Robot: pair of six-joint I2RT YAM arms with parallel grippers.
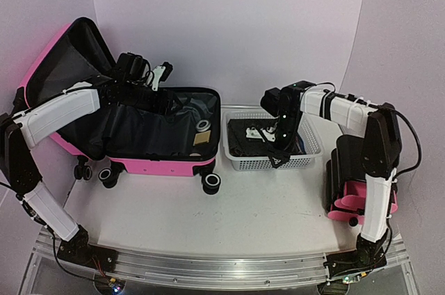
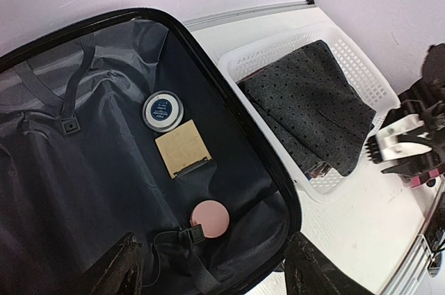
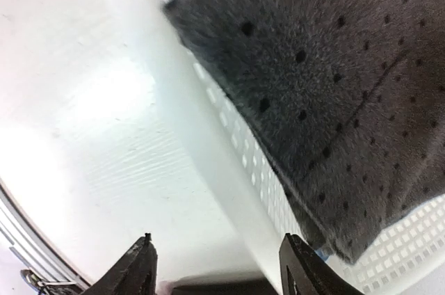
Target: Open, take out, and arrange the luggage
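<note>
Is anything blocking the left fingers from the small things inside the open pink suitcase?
Nothing visible. The round tin, tan square and pink disc lie uncovered in the suitcase; a strap buckle sits beside the disc.

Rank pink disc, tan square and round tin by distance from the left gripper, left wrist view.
1. Pink disc, beside the strap buckle, nearest the left gripper.
2. Tan square, mid-lining.
3. Round tin, just beyond the square, farthest.
</note>
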